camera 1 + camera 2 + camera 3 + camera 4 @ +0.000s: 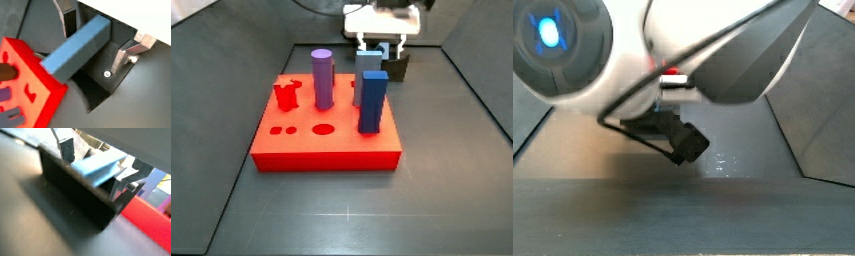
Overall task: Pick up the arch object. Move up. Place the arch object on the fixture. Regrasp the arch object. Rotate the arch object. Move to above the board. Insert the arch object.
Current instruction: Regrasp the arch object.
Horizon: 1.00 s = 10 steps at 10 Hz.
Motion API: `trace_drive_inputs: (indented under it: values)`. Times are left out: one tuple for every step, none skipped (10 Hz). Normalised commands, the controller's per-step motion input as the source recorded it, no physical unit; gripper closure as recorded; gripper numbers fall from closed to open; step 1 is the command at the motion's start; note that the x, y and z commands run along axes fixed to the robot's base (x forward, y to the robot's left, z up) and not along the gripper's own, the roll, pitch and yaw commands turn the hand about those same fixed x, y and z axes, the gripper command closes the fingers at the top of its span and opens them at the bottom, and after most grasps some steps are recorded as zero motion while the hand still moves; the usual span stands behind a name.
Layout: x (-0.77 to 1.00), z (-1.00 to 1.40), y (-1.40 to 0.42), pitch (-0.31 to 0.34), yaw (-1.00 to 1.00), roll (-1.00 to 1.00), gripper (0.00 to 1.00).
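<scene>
Fingers (67, 22) of the gripper (93, 37) stand spread either side of the arch object (80, 47), apparently not pinching; it leans on the fixture (80, 203), likely awaiting regrasp.

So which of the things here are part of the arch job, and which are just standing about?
Part of the job:
- arch object, between the fingers of the gripper, at the fixture
- fixture
- board

Standing about, on the board:
- purple round peg
- dark blue square peg
- small red piece

dark grey floor (438, 200), low dark walls (225, 35)
</scene>
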Motion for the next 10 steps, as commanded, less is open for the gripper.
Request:
trace_drive_inputs:
  values:
    - [-0.04, 1.00, 0.00, -0.037, 0.06, 0.02, 0.00]
    - [-0.04, 1.00, 0.00, -0.005, 0.07, 0.03, 0.00]
    - [-0.04, 0.96, 0.00, 0.012, 0.07, 0.03, 0.00]
    - [-0.04, 0.68, 0.00, 0.056, 0.06, 0.03, 0.00]
    - [-0.03, 0.56, 0.00, 0.072, 0.05, 0.03, 0.00]
    - [-0.03, 0.33, 0.01, 0.098, 0.02, 0.03, 0.00]
    - [-0.03, 0.21, 0.01, 0.107, 0.01, 0.03, 0.00]
    - [-0.07, 1.00, -0.99, 0.079, 0.00, 1.00, 0.00]
    - [-0.07, 1.00, -0.99, 0.078, 0.00, 1.00, 0.00]
    - [-0.10, 1.00, -0.98, 0.064, 0.00, 1.00, 0.00]
